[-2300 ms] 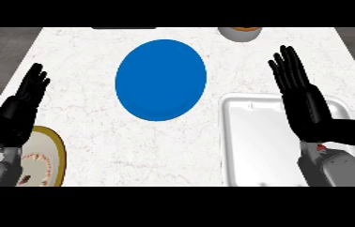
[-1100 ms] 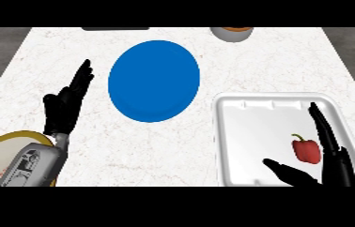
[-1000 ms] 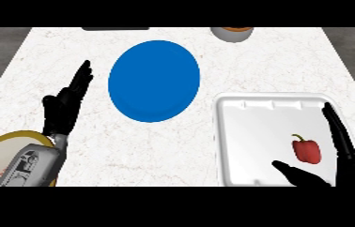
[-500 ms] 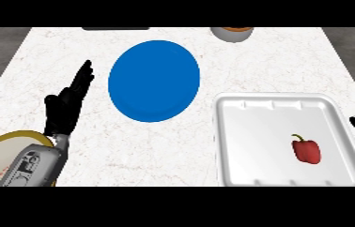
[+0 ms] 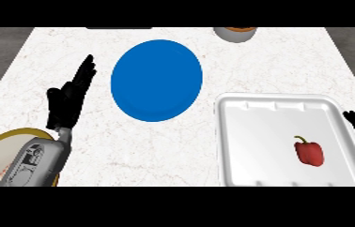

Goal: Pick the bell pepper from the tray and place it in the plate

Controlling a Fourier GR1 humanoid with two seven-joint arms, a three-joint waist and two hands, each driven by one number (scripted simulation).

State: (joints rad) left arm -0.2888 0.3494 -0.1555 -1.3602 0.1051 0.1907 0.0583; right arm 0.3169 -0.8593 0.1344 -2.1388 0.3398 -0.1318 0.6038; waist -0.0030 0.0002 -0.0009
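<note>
I see white marbled counter, grey floor past far corners. Grey cup at far edge, well beyond left hand. Left hand rests open, fingers straight, pointing away, just left of blue plate. White tray right of plate, well apart from left hand. Bell pepper red, glossy, green stem, lies in tray near right hand. Right hand only sliver at view's edge; I cannot tell its state.
</note>
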